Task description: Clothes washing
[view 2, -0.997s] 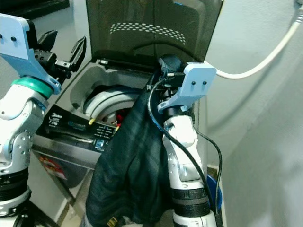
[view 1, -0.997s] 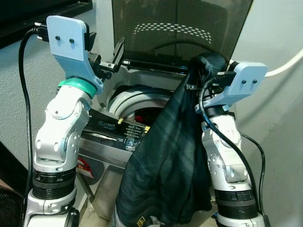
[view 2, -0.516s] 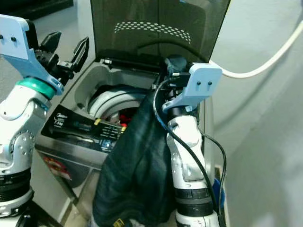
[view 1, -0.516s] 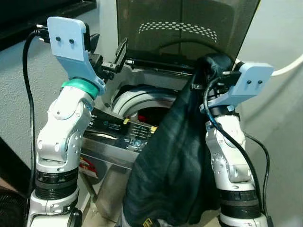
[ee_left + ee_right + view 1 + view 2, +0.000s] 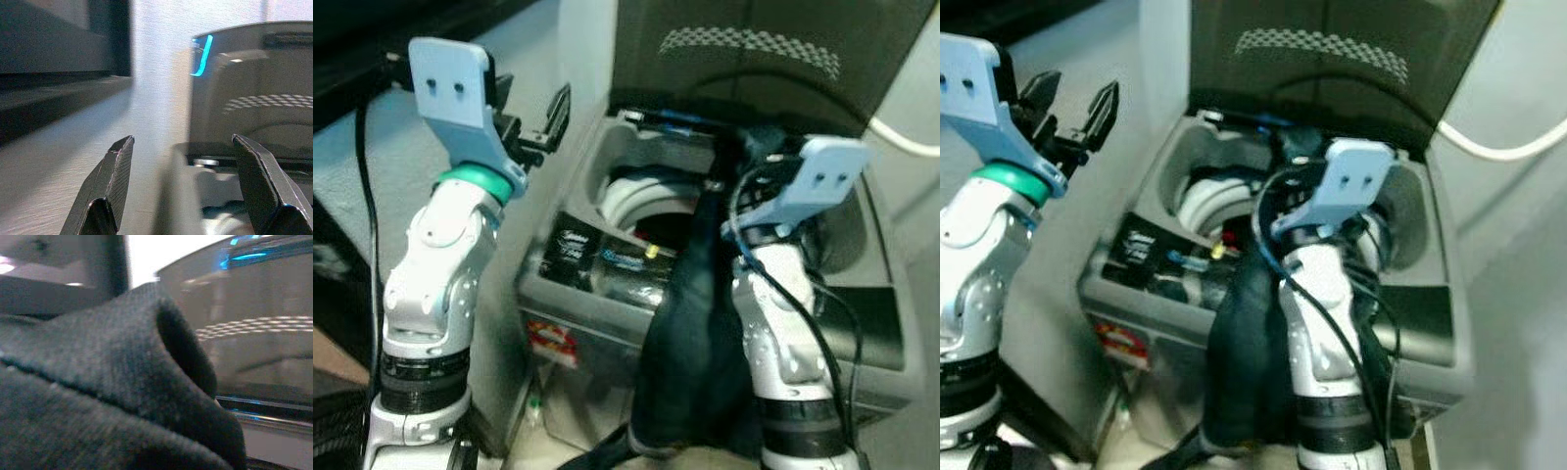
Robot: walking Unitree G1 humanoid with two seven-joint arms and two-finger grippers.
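Observation:
A top-loading washing machine [image 5: 607,294] stands before me with its dark lid [image 5: 754,59] raised. Its drum opening [image 5: 641,196] shows a white ring and something red inside. My right gripper [image 5: 739,162] is held over the opening's right side, shut on a dark garment [image 5: 690,333]. The garment hangs down across the control panel [image 5: 607,259] and the machine's front. In the right wrist view the dark garment [image 5: 98,396] lies bunched across the fingers, with the lid [image 5: 234,323] behind. My left gripper [image 5: 533,117] is raised beside the machine's left rear corner, open and empty, fingers [image 5: 115,186] wide apart.
A white hose [image 5: 1498,147] runs along the wall at the right. A pale wall [image 5: 151,98] and a dark ledge [image 5: 54,98] stand to the left of the machine. A red sticker [image 5: 548,333] marks the machine's front.
The camera has come closer and now looks more steeply down on the machine. My right gripper with the garment now sits lower against the lid, over the opening. The left gripper stays open.

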